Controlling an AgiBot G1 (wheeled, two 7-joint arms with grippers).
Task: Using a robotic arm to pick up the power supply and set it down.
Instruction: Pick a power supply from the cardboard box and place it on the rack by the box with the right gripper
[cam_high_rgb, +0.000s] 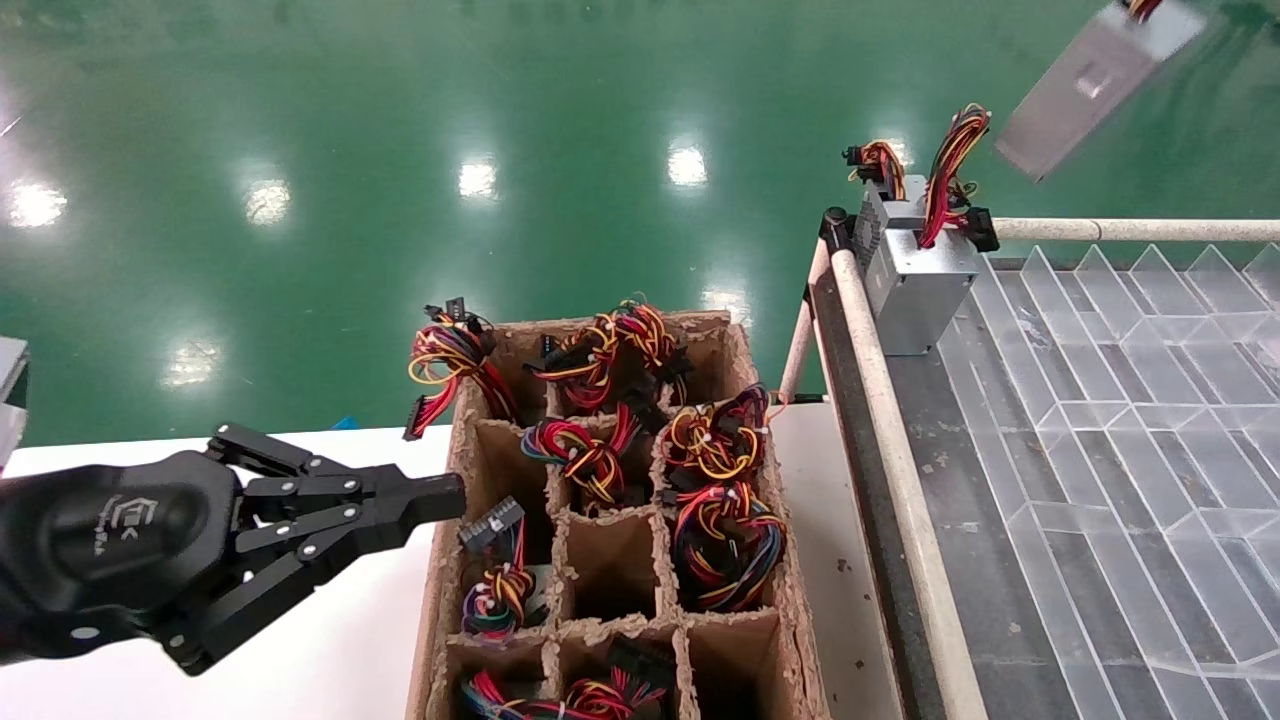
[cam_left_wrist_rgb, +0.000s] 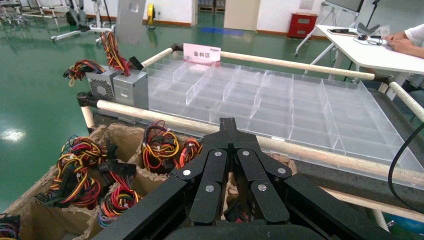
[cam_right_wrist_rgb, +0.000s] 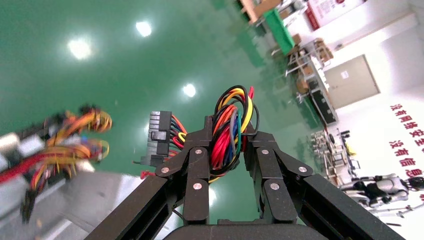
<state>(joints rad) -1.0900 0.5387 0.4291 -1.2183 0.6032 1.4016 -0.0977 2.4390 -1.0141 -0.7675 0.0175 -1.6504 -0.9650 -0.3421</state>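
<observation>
A silver-grey power supply (cam_high_rgb: 1092, 82) hangs tilted in the air at the far right, above the rack's back corner; it also shows in the left wrist view as a grey panel (cam_left_wrist_rgb: 131, 20). My right gripper (cam_right_wrist_rgb: 227, 131) is shut on its bundle of red, yellow, orange and black wires (cam_right_wrist_rgb: 229, 131), and a black connector (cam_right_wrist_rgb: 159, 136) sticks out beside the fingers. The box itself is hidden in the right wrist view. The right gripper is outside the head view. My left gripper (cam_high_rgb: 452, 497) is shut and empty, low on the left, with its tip (cam_left_wrist_rgb: 228, 124) at the cardboard box's left wall.
A cardboard divider box (cam_high_rgb: 748, 362) holds several wired power supplies, and some cells show no wires. To its right is a rack with pale rails (cam_high_rgb: 880, 390) and a clear divided tray (cam_high_rgb: 1120, 400). Two power supplies (cam_high_rgb: 915, 275) stand in its back left corner.
</observation>
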